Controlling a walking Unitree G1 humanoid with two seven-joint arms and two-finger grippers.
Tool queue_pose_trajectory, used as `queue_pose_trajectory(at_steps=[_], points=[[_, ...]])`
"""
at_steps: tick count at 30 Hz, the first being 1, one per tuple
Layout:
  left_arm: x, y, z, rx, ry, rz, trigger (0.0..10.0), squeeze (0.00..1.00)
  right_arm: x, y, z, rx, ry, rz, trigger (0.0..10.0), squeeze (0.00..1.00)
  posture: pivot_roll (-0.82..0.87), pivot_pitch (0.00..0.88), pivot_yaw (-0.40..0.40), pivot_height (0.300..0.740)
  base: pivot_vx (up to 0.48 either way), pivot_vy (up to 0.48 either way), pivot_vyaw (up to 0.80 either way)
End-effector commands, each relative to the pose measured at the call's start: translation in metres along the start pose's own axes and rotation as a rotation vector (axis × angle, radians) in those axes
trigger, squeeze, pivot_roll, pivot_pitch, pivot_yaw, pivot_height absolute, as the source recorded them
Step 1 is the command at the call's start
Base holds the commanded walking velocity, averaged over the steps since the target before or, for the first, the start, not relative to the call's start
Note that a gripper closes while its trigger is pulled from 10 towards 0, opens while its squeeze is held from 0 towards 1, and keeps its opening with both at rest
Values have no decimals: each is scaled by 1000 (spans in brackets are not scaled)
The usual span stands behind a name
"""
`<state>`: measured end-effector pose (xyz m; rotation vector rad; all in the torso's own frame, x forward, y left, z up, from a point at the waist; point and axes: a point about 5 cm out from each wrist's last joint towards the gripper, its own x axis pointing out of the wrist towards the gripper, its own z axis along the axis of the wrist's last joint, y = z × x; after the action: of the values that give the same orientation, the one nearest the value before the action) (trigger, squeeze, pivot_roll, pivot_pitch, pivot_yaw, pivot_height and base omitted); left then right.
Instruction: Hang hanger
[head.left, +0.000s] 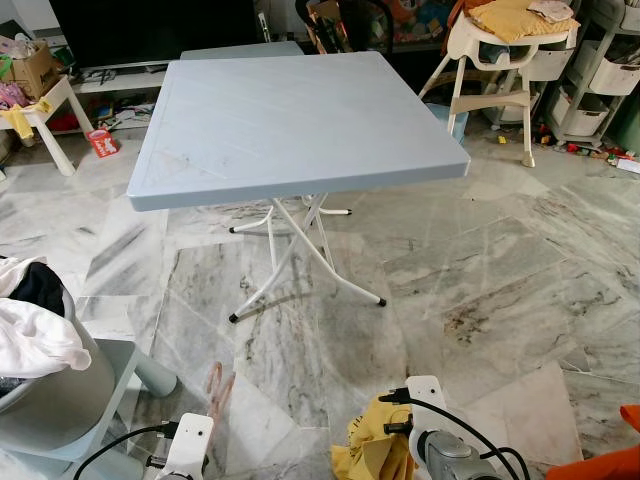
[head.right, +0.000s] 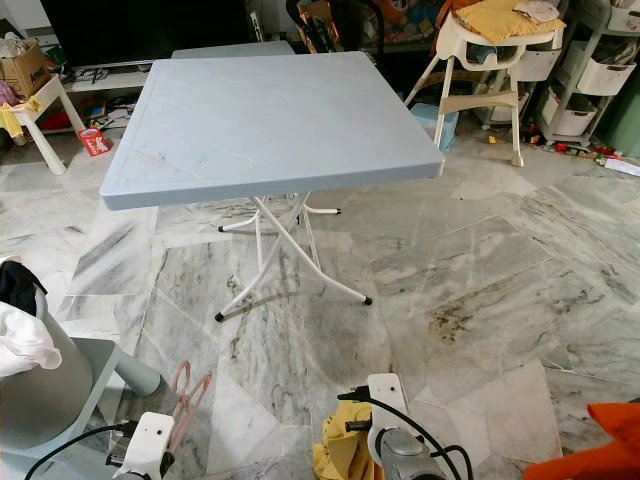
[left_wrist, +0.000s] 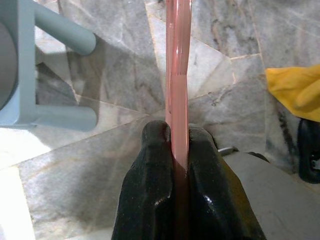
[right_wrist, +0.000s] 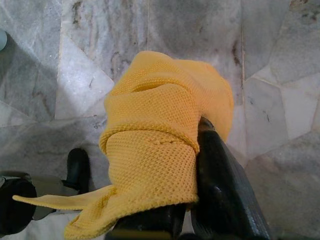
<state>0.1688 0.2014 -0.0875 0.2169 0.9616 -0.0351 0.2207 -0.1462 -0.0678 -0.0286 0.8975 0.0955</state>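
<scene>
My left gripper (left_wrist: 176, 150) is shut on a pink hanger (left_wrist: 178, 60). The hanger (head.left: 216, 392) sticks up low on the left, above the marble floor. A yellow knitted cloth (right_wrist: 160, 145) is bunched in my right gripper (right_wrist: 192, 165), which is shut on it. The same cloth (head.left: 372, 445) hangs at the bottom centre, beside the right arm. A light blue folding table (head.left: 300, 120) stands ahead of me with a bare top.
A grey laundry basket (head.left: 45, 395) with white and dark clothes sits on a low grey stool (head.left: 125, 365) at my left. A white high chair (head.left: 500, 60) stands at the back right, a low white table (head.left: 50, 105) at the back left. An orange thing (head.left: 610, 460) shows at the bottom right.
</scene>
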Motion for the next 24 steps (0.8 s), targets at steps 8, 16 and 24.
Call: queue_pose_trajectory(at_steps=[8,16,24], points=[[-1,0,-3,-21,-3,-12,10000,0,1,2,8,-26,-28,15,10000,0,58,0,-6,740,157,0,0],[-1,0,-3,-21,-3,-15,10000,0,1,3,8,-31,-29,16,10000,0,57,0,-8,740,261,0,0],[-1,0,-3,-20,-3,-15,10000,0,1,3,9,-37,-30,18,10000,0,56,0,-9,740,268,0,0]])
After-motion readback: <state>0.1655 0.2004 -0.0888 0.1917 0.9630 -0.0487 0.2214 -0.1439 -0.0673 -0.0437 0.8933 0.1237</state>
